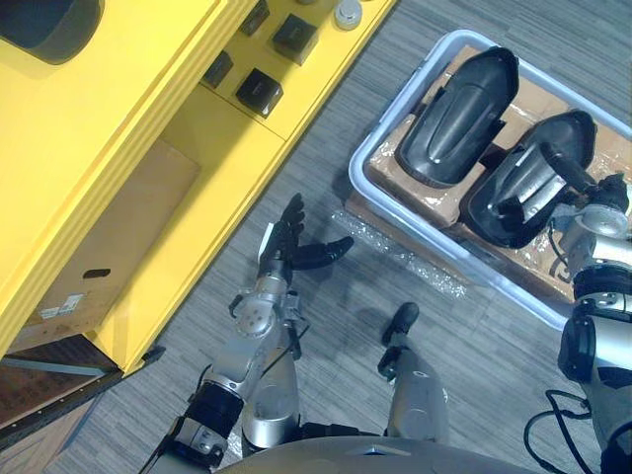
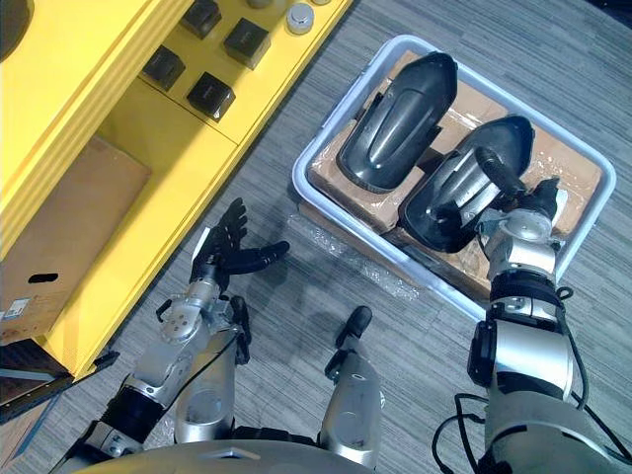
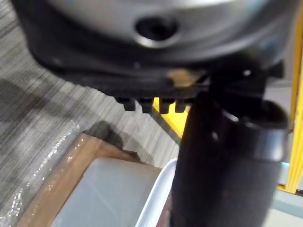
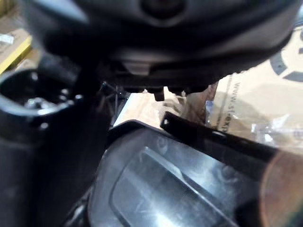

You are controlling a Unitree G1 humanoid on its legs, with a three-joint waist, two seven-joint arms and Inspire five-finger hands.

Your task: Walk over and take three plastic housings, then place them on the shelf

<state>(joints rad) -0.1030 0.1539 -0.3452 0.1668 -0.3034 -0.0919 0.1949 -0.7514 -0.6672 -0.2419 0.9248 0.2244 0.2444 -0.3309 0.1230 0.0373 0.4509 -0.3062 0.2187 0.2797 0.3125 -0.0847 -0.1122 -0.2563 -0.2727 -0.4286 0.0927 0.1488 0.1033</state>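
Lying in one bin (image 2: 349, 118), two housings (image 2: 395, 114) (image 2: 459, 183); left hand (image 2: 222, 255) fingers wide, right hand (image 2: 538, 202) too

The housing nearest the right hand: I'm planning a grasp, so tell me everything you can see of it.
The housing is a long, glossy black plastic shell, rounded at its far end, with a raised bar-like part along its top. It lies slanted on cardboard inside the pale bin, beside a second housing; whether the two touch is unclear. The right hand is at its near right edge, but contact cannot be confirmed.
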